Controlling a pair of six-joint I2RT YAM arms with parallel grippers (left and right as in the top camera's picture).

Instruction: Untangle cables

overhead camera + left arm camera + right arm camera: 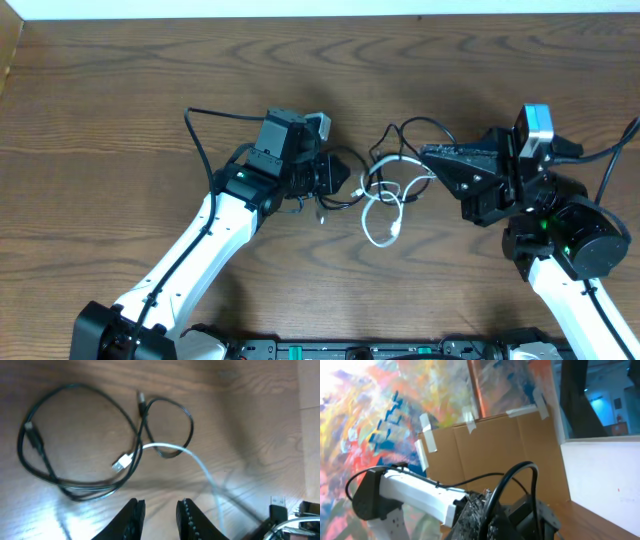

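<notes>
The cables lie tangled at the table's middle. A white cable (382, 215) curls through black cables (350, 195). In the left wrist view a black cable (75, 440) forms a big loop at the left. A smaller black loop (172, 425) lies beside it, and the white cable (200, 467) runs across with its plug (120, 464) on the wood. My left gripper (160, 506) (338, 182) hovers at the tangle's left edge, jaws a little apart with only bare table between them. My right gripper (428, 153) (487, 515) is shut on a black cable (512, 480) that arcs up from its fingers.
The wooden table (120, 90) stretches to the left and back. The arms' own thick black wires (200, 140) loop beside each wrist. In the right wrist view cardboard (495, 445) and a white wall (600, 475) stand beyond the table.
</notes>
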